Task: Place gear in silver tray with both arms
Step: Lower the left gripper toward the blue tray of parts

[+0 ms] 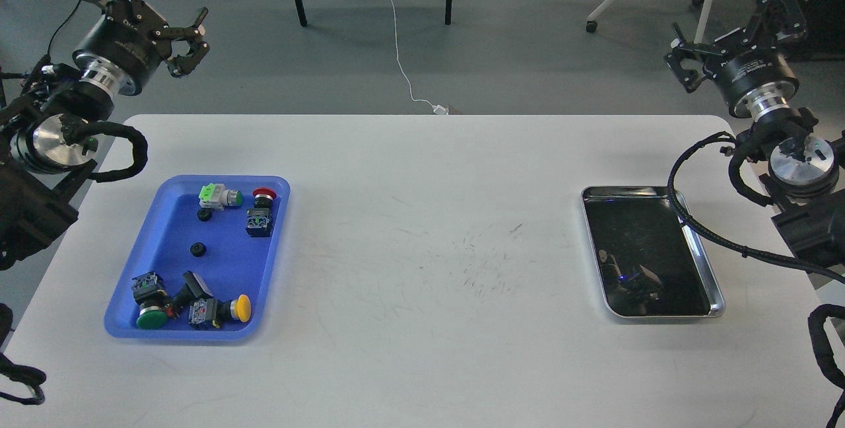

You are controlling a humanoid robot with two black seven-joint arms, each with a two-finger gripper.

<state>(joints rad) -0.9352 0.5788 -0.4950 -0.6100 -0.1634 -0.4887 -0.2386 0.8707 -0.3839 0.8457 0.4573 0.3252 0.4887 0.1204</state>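
Two small black gears lie in the blue plastic tray on the left of the white table. The silver tray lies on the right, its dark bottom bare apart from reflections. My left gripper is open and empty, held high beyond the table's far left corner, well away from the blue tray. My right gripper is open and empty, raised beyond the far right corner, behind the silver tray.
The blue tray also holds several push-button switches: green, yellow, red and a light-green one. A black cable from my right arm crosses the silver tray's right rim. Chair and table legs stand on the floor beyond.
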